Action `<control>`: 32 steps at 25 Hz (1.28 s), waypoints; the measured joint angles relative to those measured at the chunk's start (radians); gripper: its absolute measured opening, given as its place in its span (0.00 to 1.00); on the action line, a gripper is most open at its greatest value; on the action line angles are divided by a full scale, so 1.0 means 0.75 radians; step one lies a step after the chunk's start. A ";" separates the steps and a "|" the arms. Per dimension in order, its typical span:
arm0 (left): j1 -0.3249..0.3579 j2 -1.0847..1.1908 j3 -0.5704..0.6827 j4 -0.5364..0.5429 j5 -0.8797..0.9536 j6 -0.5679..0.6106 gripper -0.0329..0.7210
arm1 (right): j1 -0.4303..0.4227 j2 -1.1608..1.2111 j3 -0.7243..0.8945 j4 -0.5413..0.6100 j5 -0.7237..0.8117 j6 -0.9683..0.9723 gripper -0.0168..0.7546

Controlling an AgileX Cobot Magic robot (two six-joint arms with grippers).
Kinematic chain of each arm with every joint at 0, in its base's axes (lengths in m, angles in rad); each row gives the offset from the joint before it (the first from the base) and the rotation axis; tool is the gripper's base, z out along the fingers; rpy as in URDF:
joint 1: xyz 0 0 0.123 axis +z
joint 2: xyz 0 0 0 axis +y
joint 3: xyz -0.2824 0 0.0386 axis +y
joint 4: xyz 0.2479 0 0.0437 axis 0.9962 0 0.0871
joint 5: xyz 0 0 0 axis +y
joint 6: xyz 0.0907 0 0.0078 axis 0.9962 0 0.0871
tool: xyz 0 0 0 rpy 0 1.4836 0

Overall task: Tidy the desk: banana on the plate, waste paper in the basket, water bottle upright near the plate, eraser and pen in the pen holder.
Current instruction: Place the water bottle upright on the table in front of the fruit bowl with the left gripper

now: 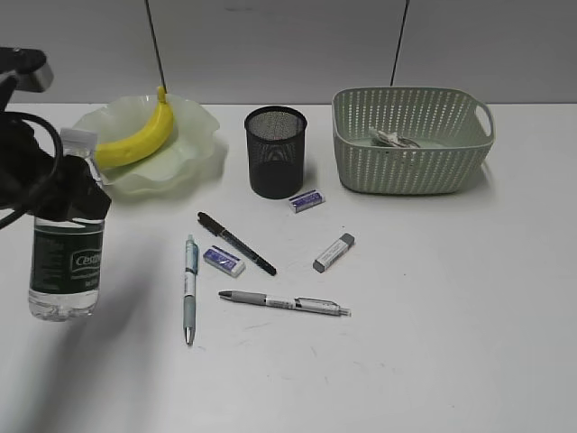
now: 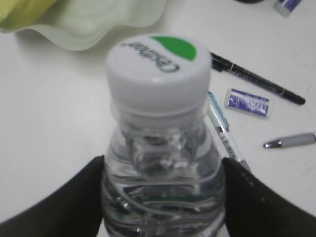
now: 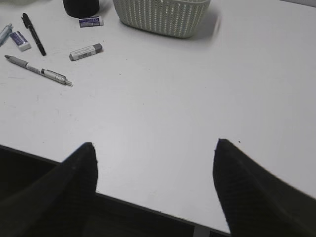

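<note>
**Bottle upright in my left claw, lower left of the frame**

On the broad white desk [image 1: 433, 316], the sage green perforated basket [image 1: 410, 158] at upper right already holds the crumpled waste paper [image 1: 394, 139]. The yellow banana [image 1: 140, 137] lies in the pale green ruffled plate [image 1: 194, 149] at upper left. I hold the clear water bottle [image 2: 160, 148] vertical for standing beside that plate. My left gripper [image 2: 163, 190] is clenched on its shoulder; the right gripper [image 3: 154, 168] gapes wide, touching nothing.

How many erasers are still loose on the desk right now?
3. One eraser lies beside the pen holder, one between the blue-white pen and the black pen, and a grey-ended one right of the black pen. None visible inside the holder, though its mesh hides the inside.
</note>
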 joint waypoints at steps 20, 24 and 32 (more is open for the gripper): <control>-0.010 -0.041 0.454 -0.045 -1.166 -0.138 0.71 | 0.000 0.000 0.000 0.000 0.000 0.000 0.76; -0.066 0.085 0.454 0.098 -1.297 -0.178 0.71 | 0.000 0.000 0.000 0.000 0.000 0.000 0.76; -0.084 0.249 0.454 0.136 -1.471 -0.184 0.71 | 0.000 0.000 0.000 0.000 0.000 0.000 0.76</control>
